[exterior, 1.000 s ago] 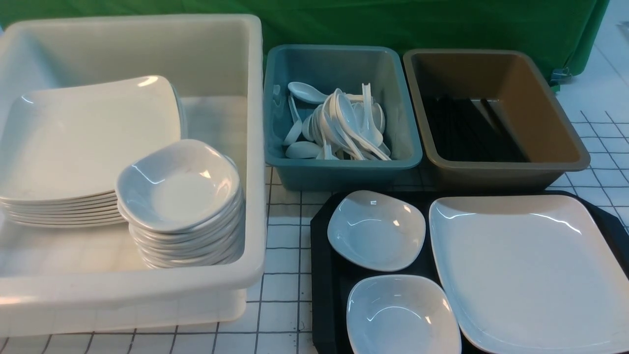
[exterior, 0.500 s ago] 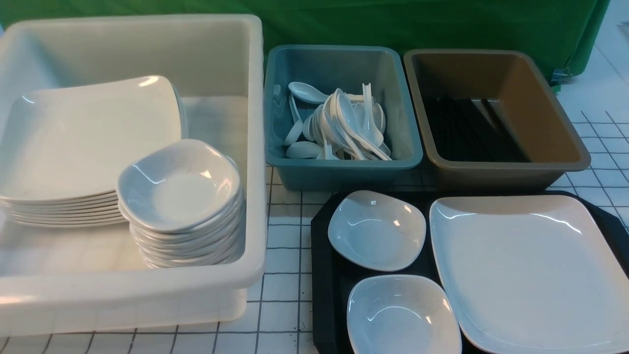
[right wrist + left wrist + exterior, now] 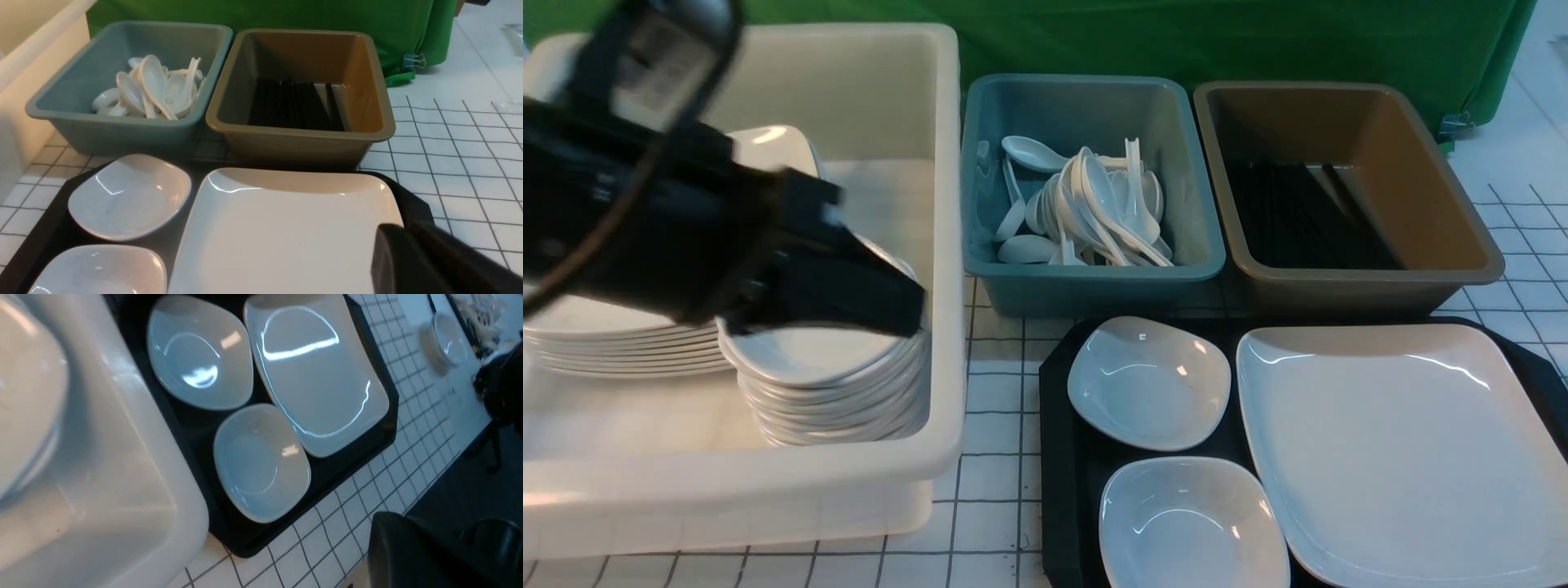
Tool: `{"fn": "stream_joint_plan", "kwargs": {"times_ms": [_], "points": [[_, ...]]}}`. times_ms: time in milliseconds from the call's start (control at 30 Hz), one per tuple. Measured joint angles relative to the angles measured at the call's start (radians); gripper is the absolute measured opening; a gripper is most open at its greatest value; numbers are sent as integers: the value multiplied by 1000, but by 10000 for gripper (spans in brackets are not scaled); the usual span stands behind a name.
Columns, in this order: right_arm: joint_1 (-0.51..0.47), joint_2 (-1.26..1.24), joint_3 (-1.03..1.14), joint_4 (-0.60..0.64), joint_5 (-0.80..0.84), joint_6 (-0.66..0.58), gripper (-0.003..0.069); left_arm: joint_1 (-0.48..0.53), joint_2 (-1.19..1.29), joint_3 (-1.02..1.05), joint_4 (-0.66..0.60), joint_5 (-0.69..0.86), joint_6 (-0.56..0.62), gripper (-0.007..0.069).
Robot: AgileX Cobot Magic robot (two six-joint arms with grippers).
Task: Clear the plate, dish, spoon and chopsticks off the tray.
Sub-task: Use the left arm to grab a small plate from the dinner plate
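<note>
Nearest the robot, a small white rounded-square dish (image 3: 1192, 527) sits in the near left part of the large black rectangular plastic tray (image 3: 1058, 490). Just beside it on the right lies the large glossy white square plate (image 3: 1396, 449), which fills the tray's right side. A second small white dish (image 3: 1147, 382) lies just behind the first. No spoon or chopsticks show on the tray.

The right gripper (image 3: 392, 253) shows only as a dark edge low in its wrist view, above the plate's near right corner. Its fingers are nearly shut.

Further back and to the left, the left gripper (image 3: 903, 306) hangs with its fingers pinched together and empty. It is over a stack of small white dishes (image 3: 833, 392) inside the big white plastic tub (image 3: 947, 245).

The relation that matters is sideways. Both tray dishes lie to this gripper's right, across the tub's wall and lower down, so the left arm looks the nearer one for them. The plate lies under the right arm. Being square, it offers no long axis to line up with.

Farthest back, white plastic soup spoons (image 3: 1086, 204) are heaped in a teal bin (image 3: 1094, 273). Thin black chopsticks (image 3: 1298, 220) lie in a brown bin (image 3: 1364, 278).
</note>
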Motion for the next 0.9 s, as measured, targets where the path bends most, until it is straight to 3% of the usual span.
{"fn": "stream_joint_plan", "kwargs": {"times_ms": [167,267,533,900], "points": [[0,0,0,0,0,0,50,-313,176,-1,286,-34,-235,5],[0,0,0,0,0,0,50,-452,304,-30,372,-34,-292,5],[0,0,0,0,0,-3,51,-526,534,-267,430,5,-342,54],[0,0,0,0,3,-10,51,-526,730,-418,631,-14,-340,277]]}}
